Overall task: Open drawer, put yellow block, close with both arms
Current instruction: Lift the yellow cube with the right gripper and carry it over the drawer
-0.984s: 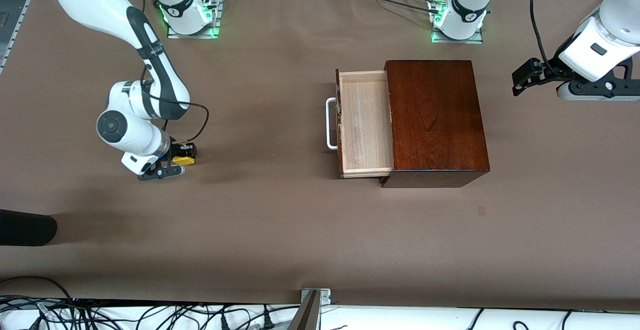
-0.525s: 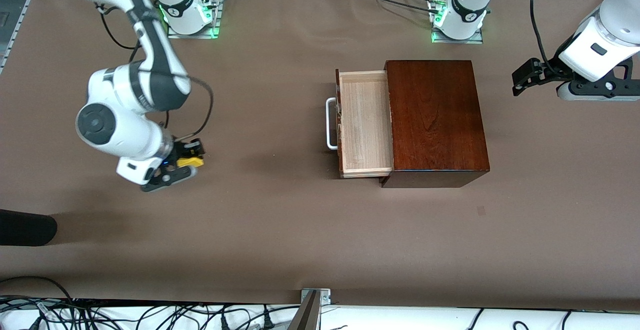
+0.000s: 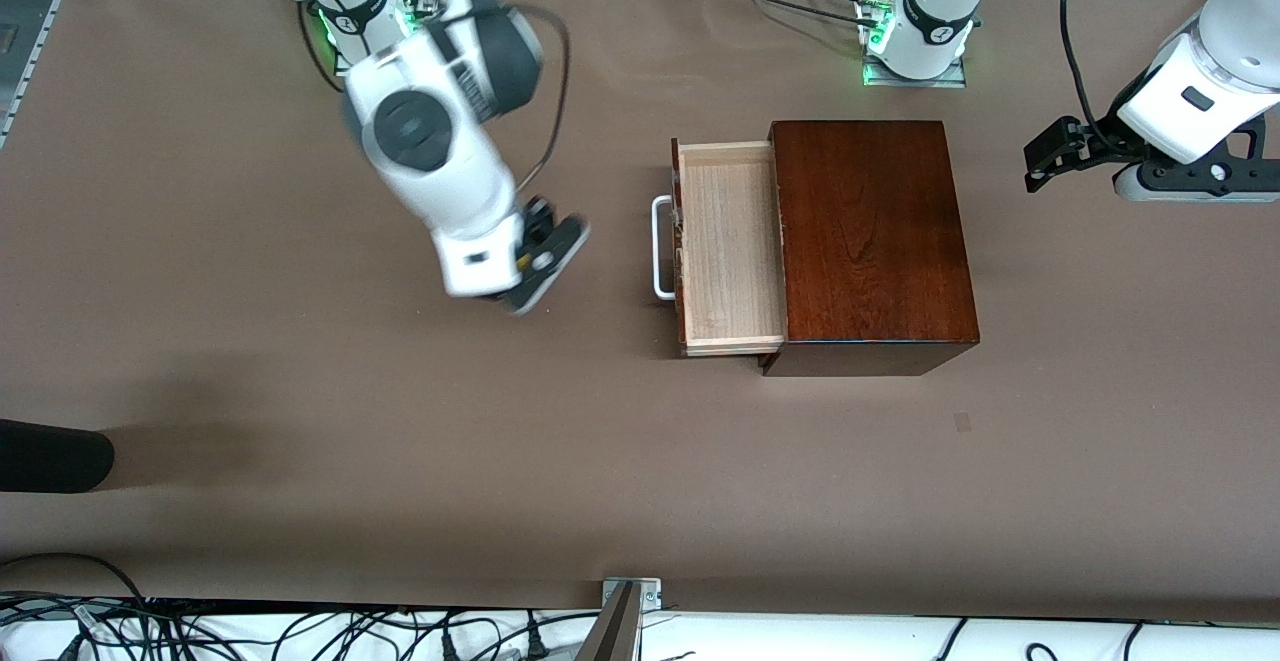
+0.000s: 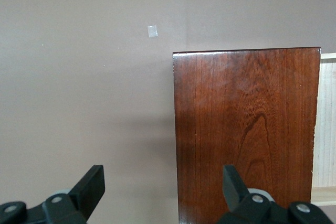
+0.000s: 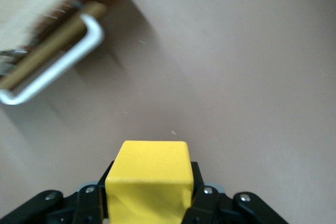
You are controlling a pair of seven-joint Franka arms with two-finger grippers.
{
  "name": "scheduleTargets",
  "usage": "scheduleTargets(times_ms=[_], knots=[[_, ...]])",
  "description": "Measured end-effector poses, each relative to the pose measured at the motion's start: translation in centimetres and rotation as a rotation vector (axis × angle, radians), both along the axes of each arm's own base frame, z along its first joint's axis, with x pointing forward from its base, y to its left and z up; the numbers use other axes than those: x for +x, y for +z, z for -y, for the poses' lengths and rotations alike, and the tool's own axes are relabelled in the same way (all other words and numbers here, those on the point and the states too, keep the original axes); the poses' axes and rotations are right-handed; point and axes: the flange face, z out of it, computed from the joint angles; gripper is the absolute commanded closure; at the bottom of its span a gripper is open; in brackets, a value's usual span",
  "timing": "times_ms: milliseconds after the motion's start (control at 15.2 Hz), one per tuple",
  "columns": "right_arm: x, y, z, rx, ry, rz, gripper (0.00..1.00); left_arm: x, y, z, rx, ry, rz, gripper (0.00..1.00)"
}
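Note:
The drawer point(image 3: 730, 241) stands pulled out of the dark mahogany box point(image 3: 870, 241), its pale tray empty and its white handle point(image 3: 660, 246) toward the right arm's end of the table. My right gripper point(image 3: 540, 251) is up in the air over the bare table beside the handle. It is shut on the yellow block point(image 5: 149, 177), with the handle point(image 5: 58, 69) ahead of it in the right wrist view. My left gripper point(image 3: 1040, 156) waits open and empty at the left arm's end of the table, beside the box point(image 4: 247, 129).
A black object point(image 3: 50, 456) pokes in at the right arm's end, nearer the camera. A small pale mark point(image 3: 962, 422) lies on the brown table, nearer the camera than the box. The arm bases point(image 3: 380, 31) stand along the table's edge farthest from the camera.
My right gripper has lifted the yellow block off the table and carried it a long way toward the drawer's handle. The left arm and the drawer have not moved.

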Motion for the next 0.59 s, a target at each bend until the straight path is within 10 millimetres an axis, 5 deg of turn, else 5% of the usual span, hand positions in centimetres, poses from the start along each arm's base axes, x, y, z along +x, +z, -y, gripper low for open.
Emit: scheduleTargets(times_ms=[328,591], knots=[[-8.1,3.2,-11.2,-0.001,0.233,0.098,1.0,0.0,0.0,0.0,0.0,0.0,0.0,0.0],[-11.9,3.4,-16.7,0.006,0.362,0.117,1.0,0.0,0.0,0.0,0.0,0.0,0.0,0.0]])
